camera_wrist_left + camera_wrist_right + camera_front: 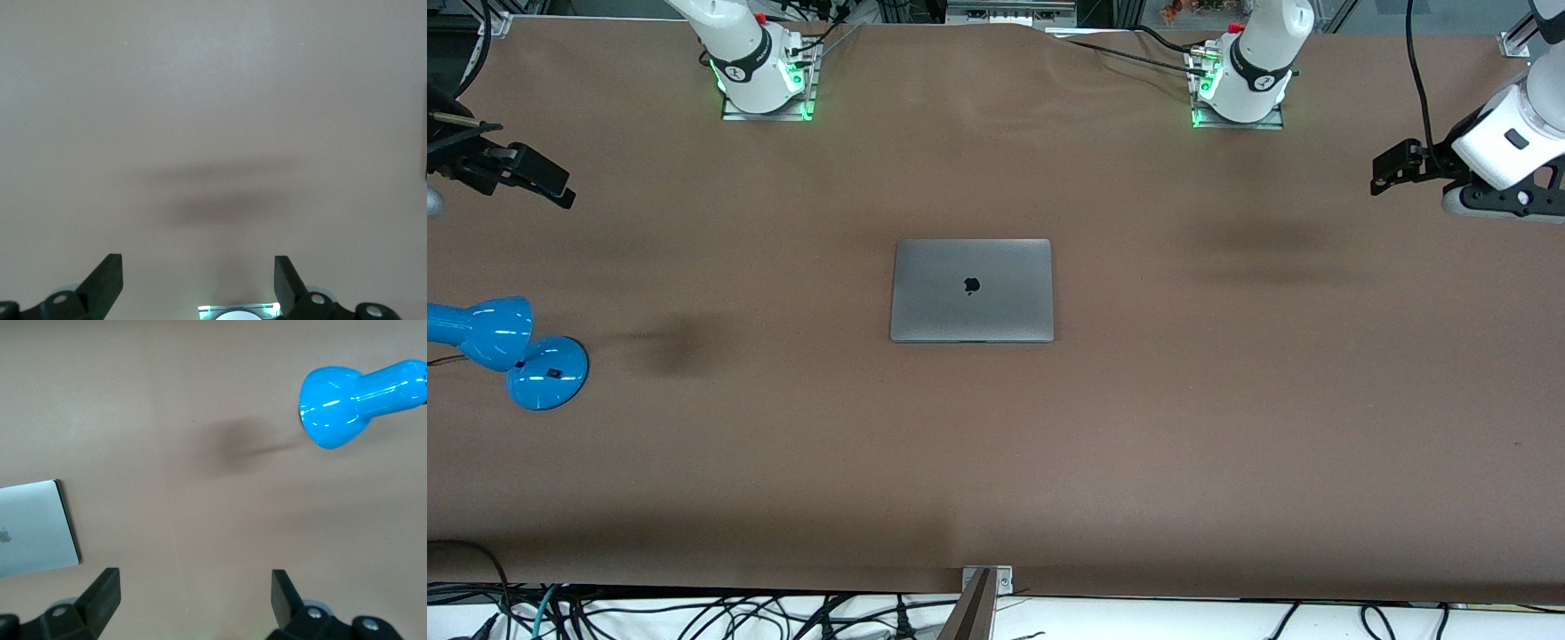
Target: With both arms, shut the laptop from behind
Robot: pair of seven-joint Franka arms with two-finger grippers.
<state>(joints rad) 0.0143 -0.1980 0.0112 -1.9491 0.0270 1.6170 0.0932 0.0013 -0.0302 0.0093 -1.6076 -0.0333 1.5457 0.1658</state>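
Note:
The laptop (971, 290) lies shut and flat in the middle of the brown table (996, 462), its lid with the dark apple logo facing up. A corner of it also shows in the right wrist view (33, 527). My left gripper (1383, 176) hangs open and empty over the table at the left arm's end, well apart from the laptop; its wrist view shows it (198, 275) over bare table. My right gripper (560, 188) hangs open and empty over the right arm's end, also apart from the laptop; it shows in its wrist view (193, 593).
A blue desk lamp (507, 347) stands at the right arm's end of the table, nearer to the front camera than the right gripper; its head shows in the right wrist view (347, 407). The two arm bases (765, 80) (1240, 84) stand along the table's edge.

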